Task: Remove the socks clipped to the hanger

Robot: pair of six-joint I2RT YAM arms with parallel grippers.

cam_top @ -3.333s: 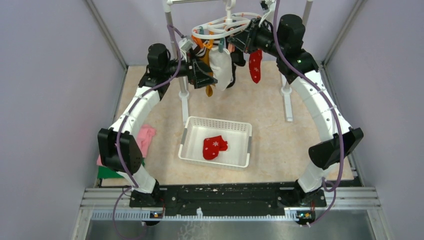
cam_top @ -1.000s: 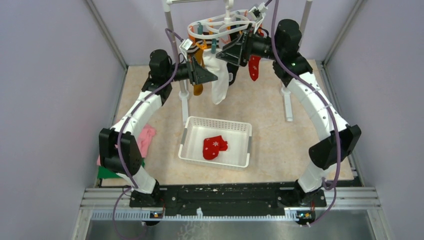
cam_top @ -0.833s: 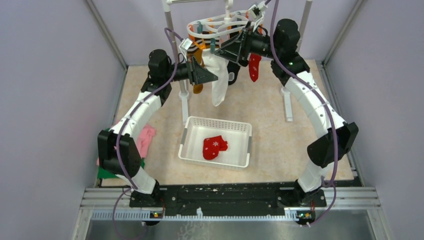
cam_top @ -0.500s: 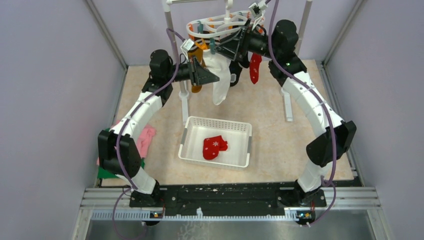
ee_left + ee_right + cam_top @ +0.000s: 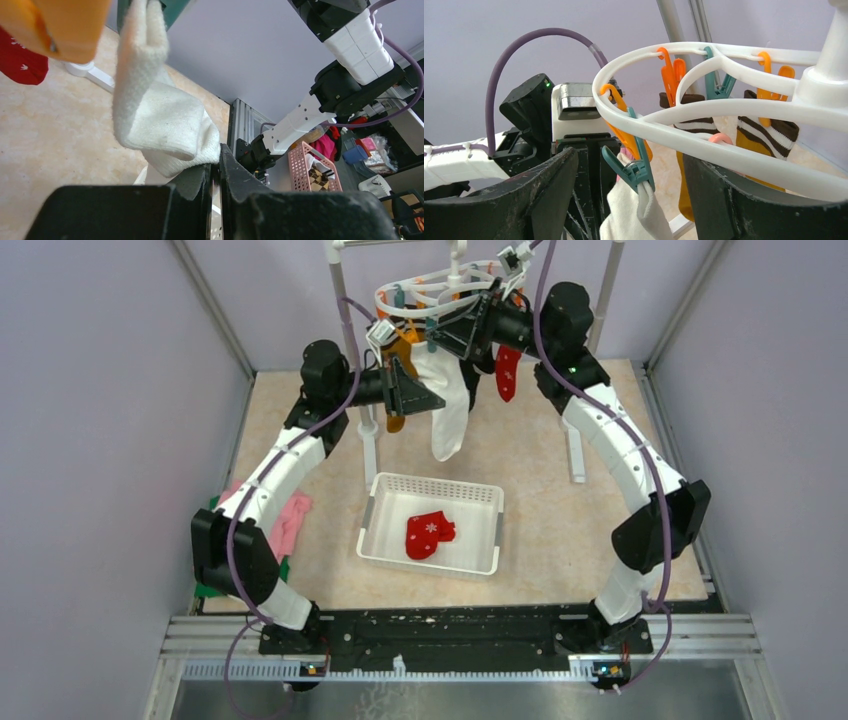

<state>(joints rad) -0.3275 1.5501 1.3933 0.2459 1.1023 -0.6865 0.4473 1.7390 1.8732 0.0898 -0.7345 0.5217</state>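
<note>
The hanger [image 5: 440, 290], a white oval ring [image 5: 724, 107] with orange and teal clips, hangs from the rack at the back. A white sock [image 5: 448, 415] hangs from a teal clip [image 5: 636, 172]. My left gripper [image 5: 430, 400] is shut on the lower part of the white sock [image 5: 160, 120], whose fabric is pinched between its fingertips [image 5: 218, 167]. My right gripper [image 5: 634, 195] is open, with one finger on each side of that teal clip and the sock's top. A mustard sock [image 5: 397, 420] and a red snowflake sock [image 5: 507, 372] also hang there. Striped cuffs [image 5: 686, 112] sit under the ring.
A white mesh basket [image 5: 385, 530] below the hanger holds a red sock [image 5: 429, 533]. The rack's white poles [image 5: 368, 440] [image 5: 575, 440] stand left and right of it. A pink and green cloth [image 5: 290, 520] lies by the left arm. Purple walls close in both sides.
My left gripper has moved slightly down and right with the white sock, which now hangs lower. The right gripper has edged left at the clip. The sock is still clipped.
</note>
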